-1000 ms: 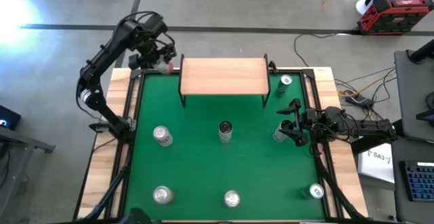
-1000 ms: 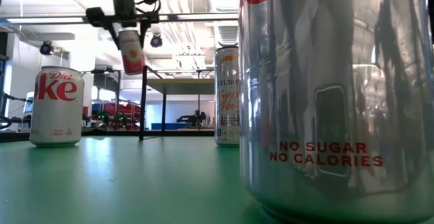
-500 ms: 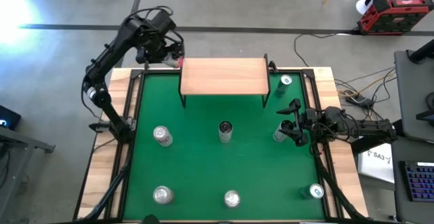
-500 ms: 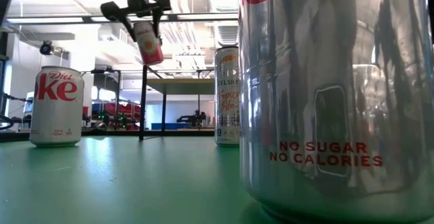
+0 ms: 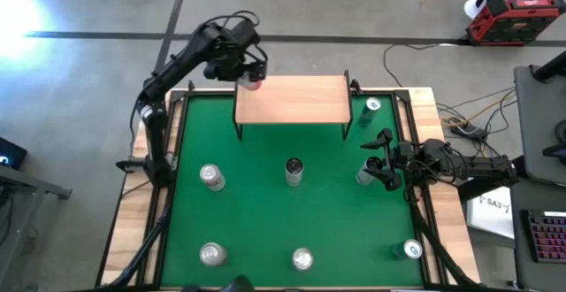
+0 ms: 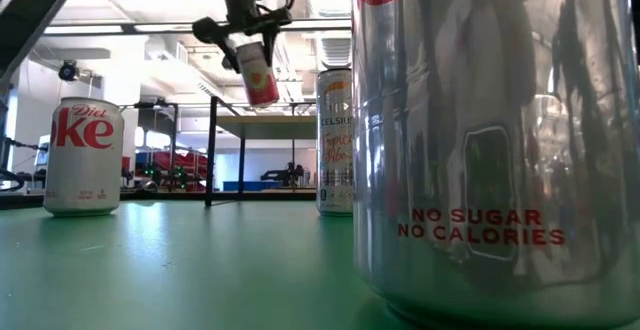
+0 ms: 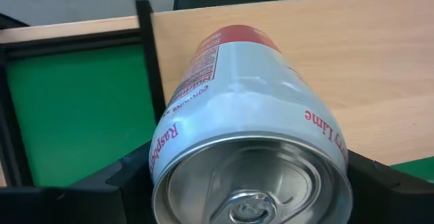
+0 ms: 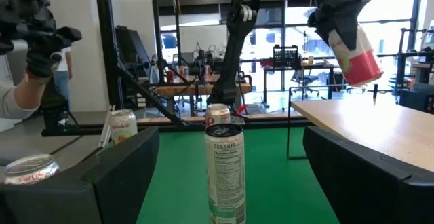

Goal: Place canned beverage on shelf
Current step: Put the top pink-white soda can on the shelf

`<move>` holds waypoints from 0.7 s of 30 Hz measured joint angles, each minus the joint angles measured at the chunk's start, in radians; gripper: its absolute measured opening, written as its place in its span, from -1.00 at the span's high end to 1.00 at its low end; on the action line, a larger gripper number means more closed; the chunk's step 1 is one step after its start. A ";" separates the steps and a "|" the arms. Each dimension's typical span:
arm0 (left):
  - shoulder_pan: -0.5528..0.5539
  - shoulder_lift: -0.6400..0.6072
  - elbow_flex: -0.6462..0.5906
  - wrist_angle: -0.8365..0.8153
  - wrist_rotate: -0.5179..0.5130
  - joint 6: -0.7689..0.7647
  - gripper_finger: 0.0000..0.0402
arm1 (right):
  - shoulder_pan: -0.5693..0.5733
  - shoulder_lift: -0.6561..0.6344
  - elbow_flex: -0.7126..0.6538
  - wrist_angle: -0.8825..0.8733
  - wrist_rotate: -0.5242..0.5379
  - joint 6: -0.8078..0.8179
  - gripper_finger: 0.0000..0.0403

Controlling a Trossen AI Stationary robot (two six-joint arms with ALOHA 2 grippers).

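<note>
My left gripper [image 5: 248,71] is shut on a white can with a red bottom end [image 7: 244,108]. It holds the can in the air over the far left corner of the shelf. The shelf [image 5: 292,99] is a light-wood board on thin black legs at the far side of the green mat. The can also shows in the low view [image 6: 257,73] and the right wrist view [image 8: 352,47]. My right gripper [image 5: 374,161] is open and empty near the table's right edge, close to a can [image 5: 364,176] standing on the mat. My left gripper pinches the can's side wall near its lid end [image 7: 163,163] between the two fingers [image 7: 125,180], one on each side. The fingers come from above, slanting down. The can hangs clear of the board, tilted, its red bottom end lowest and pointing toward the shelf.
Several cans stand on the green mat [image 5: 256,212]: a tall one at the middle [image 5: 294,170], others at the left [image 5: 211,178], along the near edge [image 5: 302,259] and beside the shelf's right end [image 5: 371,106]. A person [image 8: 27,81] stands at the table's near side.
My left gripper has carried the can toward the table's right edge, from beyond the shelf's left end to over its far left corner. The can has tipped further and stays held in the air.
</note>
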 joint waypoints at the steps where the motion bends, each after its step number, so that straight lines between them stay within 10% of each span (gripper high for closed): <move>1: 0.000 0.009 0.000 -0.002 0.002 0.006 -0.45 | 0.000 0.000 0.000 0.000 0.000 0.000 -0.77; 21: -0.002 0.045 -0.026 -0.001 0.019 0.220 -0.46 | 0.000 0.000 0.000 -0.001 0.000 0.000 -0.77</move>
